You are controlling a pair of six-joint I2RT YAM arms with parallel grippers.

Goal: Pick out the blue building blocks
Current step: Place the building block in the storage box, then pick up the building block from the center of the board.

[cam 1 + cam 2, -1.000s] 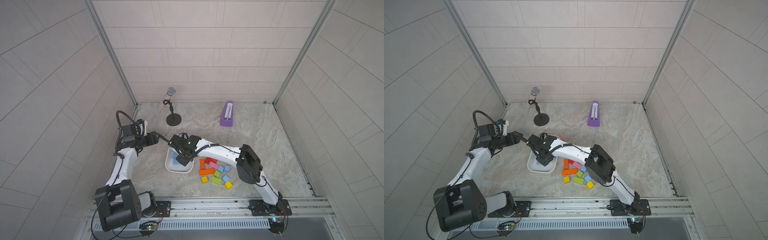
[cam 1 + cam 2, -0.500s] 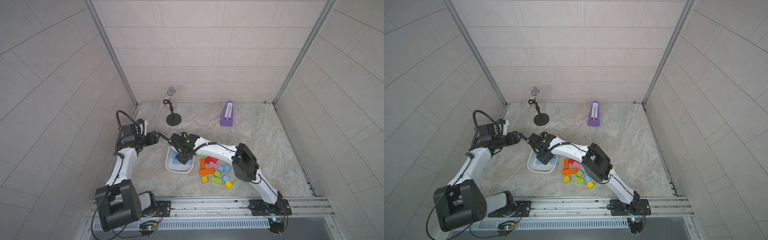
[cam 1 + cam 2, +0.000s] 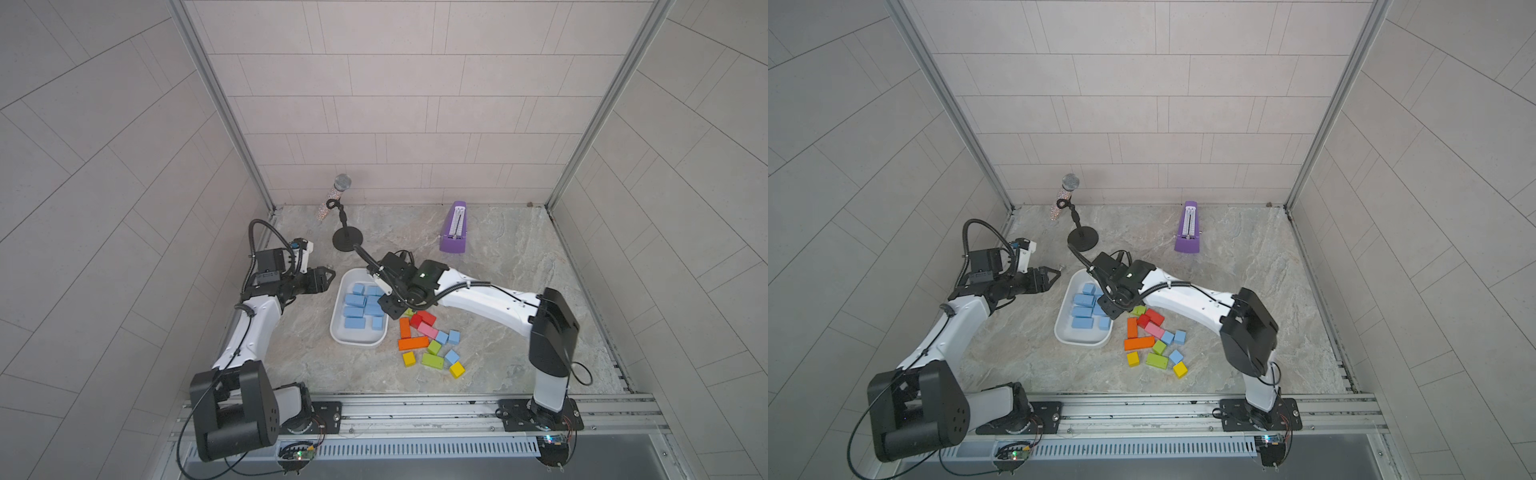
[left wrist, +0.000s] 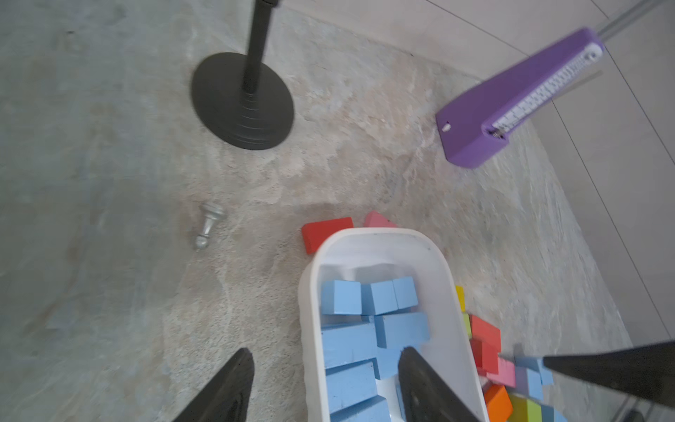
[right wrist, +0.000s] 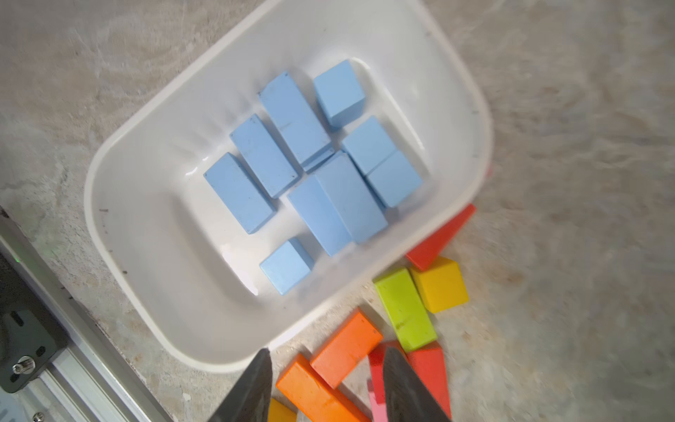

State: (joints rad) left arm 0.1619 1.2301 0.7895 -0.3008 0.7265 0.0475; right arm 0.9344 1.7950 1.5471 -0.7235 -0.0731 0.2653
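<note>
- In a top view, most blue building blocks [image 3: 359,309] are contained in the white tray [image 3: 357,343]. Three loose blue cubes [image 3: 451,356] are found in the mixed pile [image 3: 413,343], right of and nearer than the right gripper [image 3: 390,309], the closer arm. No long axis is offered by cubes.
- In the left wrist view, the left gripper [image 4: 325,350] is shown spread and empty beside the tray.
- In the right wrist view, the right gripper [image 5: 328,350] is shown partly parted, nothing pinched, above an orange block [image 5: 347,347] at the tray's rim.

The blue blocks [image 5: 292,120] are matt; the tray [image 5: 146,255] is glossy plastic; the bench [image 5: 566,182] looks like rough stone; the pawn [image 4: 208,226], shiny metal.
</note>
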